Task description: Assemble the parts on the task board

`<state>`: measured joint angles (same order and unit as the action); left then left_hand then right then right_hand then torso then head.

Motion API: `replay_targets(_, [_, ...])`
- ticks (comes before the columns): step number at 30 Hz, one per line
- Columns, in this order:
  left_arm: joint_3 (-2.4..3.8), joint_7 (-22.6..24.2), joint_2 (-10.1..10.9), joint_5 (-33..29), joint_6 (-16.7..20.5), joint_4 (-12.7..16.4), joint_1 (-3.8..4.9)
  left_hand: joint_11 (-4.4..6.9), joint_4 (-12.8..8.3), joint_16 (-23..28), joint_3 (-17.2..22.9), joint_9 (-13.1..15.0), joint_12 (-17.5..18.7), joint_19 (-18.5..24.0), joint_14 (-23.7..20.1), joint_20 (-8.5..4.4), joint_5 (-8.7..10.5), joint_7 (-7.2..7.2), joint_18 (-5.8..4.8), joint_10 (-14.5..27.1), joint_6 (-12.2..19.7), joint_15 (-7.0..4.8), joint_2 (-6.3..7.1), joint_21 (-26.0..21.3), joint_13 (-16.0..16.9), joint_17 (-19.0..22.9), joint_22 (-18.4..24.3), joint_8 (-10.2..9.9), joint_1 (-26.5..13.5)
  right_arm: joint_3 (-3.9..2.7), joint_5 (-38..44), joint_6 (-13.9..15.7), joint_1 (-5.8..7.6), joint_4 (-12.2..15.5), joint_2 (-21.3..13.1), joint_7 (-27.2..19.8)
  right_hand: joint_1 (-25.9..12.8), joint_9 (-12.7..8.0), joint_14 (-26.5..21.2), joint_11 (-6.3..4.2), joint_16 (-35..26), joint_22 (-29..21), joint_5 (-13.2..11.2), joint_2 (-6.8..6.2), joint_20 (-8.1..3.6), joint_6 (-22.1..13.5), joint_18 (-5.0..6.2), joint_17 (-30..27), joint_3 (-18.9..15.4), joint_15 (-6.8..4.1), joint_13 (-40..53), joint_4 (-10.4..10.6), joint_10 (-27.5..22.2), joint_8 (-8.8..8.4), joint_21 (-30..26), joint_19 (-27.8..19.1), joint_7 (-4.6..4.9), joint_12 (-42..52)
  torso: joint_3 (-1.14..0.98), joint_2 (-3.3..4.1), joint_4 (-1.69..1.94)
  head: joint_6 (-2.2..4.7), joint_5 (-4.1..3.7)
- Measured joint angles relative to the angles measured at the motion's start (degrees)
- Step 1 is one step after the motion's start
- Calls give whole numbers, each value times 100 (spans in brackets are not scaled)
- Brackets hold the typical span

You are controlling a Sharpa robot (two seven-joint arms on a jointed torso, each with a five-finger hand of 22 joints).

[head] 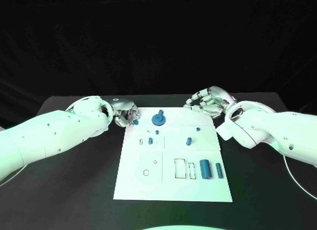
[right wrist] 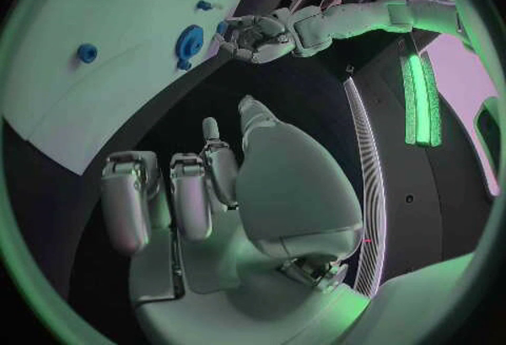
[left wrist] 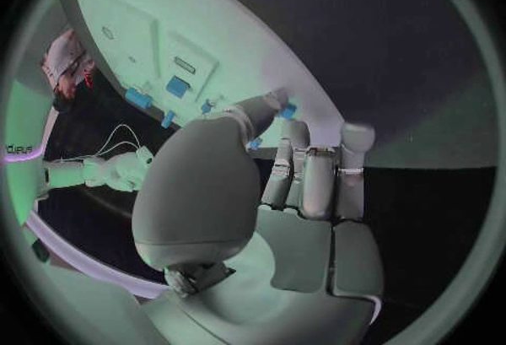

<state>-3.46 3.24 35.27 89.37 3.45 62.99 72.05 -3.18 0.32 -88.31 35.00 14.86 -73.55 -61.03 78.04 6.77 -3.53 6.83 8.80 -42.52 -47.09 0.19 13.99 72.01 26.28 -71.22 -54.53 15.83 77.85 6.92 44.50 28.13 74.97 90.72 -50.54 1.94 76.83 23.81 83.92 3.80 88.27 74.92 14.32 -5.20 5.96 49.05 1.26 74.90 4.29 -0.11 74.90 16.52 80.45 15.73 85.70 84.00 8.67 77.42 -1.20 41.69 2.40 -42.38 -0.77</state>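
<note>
Board (head: 172, 191) sits mid-table, white. My left hand (head: 124, 114) hangs just off its far-left corner, fingers curled, nothing in them. Blue round part (head: 158, 119) lies near that corner; small pegs (head: 189, 141) mid-board, cylinders (head: 206, 169) nearer me. My right hand (head: 208, 101) w/ fingers spread, empty, past the far-right corner. I judge: approach one part at a time, pinch low, keep it upright

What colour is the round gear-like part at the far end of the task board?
Blue. The round part stands out against the white task board, clearest in the head view.
</note>
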Motion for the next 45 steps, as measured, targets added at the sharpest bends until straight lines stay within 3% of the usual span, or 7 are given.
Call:
replay_targets(4, [2, 4, -6, 0, 4, -20, 1, 1, -130, 0, 179, -72, 7, -23, 8, -23, 0, -61, 0, -1, -132, -8, -109, 28, 0, -7, -31, 5, 231, 0, 1, 0, 0, 0, 0, 1, 0, 0, 0, 0, 0, 0, 0, 0, 0, 0, 0, 5, 0, 0, 4, 0, 0, 0, 0, 0, 0, 0, 0, 1, 0, 4, 1])
replay_targets(11, [4, 13, -35, 7, 19, -54, 4, 21, -246, 0, 375, 4, 55, -41, 8, -41, 0, -53, 0, -21, -260, -8, -148, 67, -11, -32, -83, 34, 344, 0, 2, 0, -2, 0, 2, 1, 0, 0, 0, 0, 0, -1, 0, 0, 0, 0, 0, 5, 0, 0, 5, 0, 0, 0, 0, 0, 0, 0, -3, 3, 0, -1, 1])
replay_targets(30, [3, 86, -69, 12, 12, -91, 6, 41, -158, 0, 350, 76, 82, -41, 27, -41, 21, -27, 0, -41, -507, -28, -55, 94, 17, -64, -114, 85, 159, 0, 5, -2, -1, 2, -1, 1, 0, -6, 0, 0, 0, -1, 0, 0, 0, 0, 0, 3, 16, 0, 3, 16, 0, 0, 0, 0, 0, 29, -7, 0, -3, -26, -2])
replay_targets(45, [4, 107, -59, 4, -52, -88, 8, 41, -63, 0, 254, 224, 60, -41, 27, -41, 21, -31, 1, -41, -896, -27, -92, 94, 64, -79, -116, 271, 76, 0, 7, -3, -1, 1, -2, 2, 0, -5, 0, 21, 0, 3, 0, 0, 0, 0, 0, 2, 16, 0, 2, 16, 20, 0, 0, 0, 0, 28, -7, -2, -2, -26, 6])
